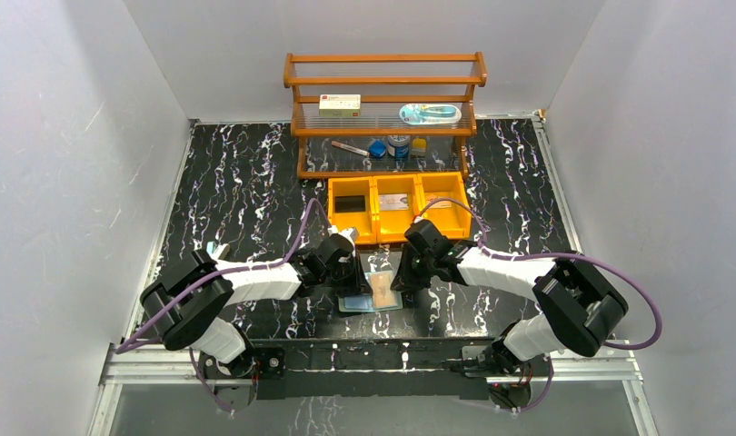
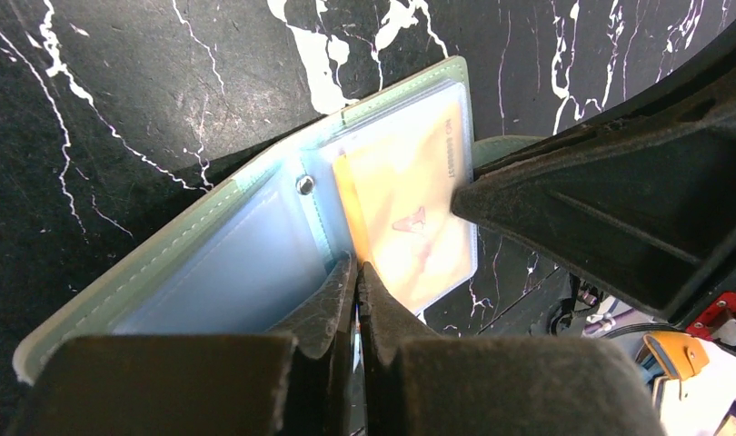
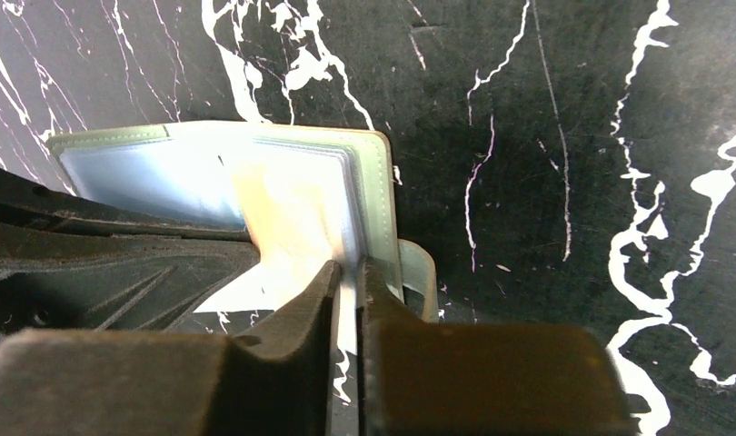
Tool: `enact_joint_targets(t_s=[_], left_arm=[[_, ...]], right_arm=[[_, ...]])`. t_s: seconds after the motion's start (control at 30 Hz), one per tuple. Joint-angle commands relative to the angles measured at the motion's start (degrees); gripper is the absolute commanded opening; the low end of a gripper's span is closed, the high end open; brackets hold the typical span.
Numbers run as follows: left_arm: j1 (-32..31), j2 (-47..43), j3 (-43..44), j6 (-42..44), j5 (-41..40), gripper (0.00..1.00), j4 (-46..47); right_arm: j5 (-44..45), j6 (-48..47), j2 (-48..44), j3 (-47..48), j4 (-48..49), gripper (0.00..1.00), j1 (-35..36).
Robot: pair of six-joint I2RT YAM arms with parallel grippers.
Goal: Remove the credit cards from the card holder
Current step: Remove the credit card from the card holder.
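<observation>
By the table's near edge, your left gripper is pinched shut on the open sage-green bifold card holder, and your right gripper stands narrow at the thin, stiff, probably slippery orange-tan plastic credit card, so pinch its outer edge squarely.

The left arm and the right arm are white tubes with chunky black joints. A thin purple cable loops along each one. The left gripper and right gripper have thick, rough black fingers.
</observation>
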Motion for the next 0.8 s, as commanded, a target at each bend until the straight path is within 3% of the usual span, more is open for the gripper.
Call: enact_joint_targets(t_s=[0.0,0.1,0.27,0.37,0.53,0.7,0.77], left_arm=[[-0.27,-0.04,-0.91,1.41,-1.07,0.02,-4.53],[-0.22,-0.63,-0.73,1.17,-1.54,0.11,-5.19],[-0.32,-1.86,-1.29,0.42,-1.81,0.28,-4.32],[-0.26,-2.28,-1.97,-0.35,-1.6,0.32,-2.87],[-0.27,-0.56,-2.08,-1.41,-0.21,0.3,-1.69],[-0.21,0.14,-2.6,-2.37,-0.88,0.15,-1.68],[-0.24,0.15,-2.56,-2.18,-1.5,0.11,-2.28]], right_arm=[[-1.84,0.01,-0.74,-0.81,3.28,0.08,0.19],[-2.62,0.38,-2.22,-1.41,4.81,0.0,0.19],[-5.26,0.25,-3.05,-1.64,7.55,0.0,0.18],[-5.42,1.27,-2.29,-1.99,7.96,0.0,0.18],[-5.63,2.38,-0.06,-2.67,8.08,0.0,0.17],[-4.08,3.17,0.85,-3.36,6.9,0.01,0.17],[-4.14,3.54,0.69,-3.78,7.17,0.07,0.19]])
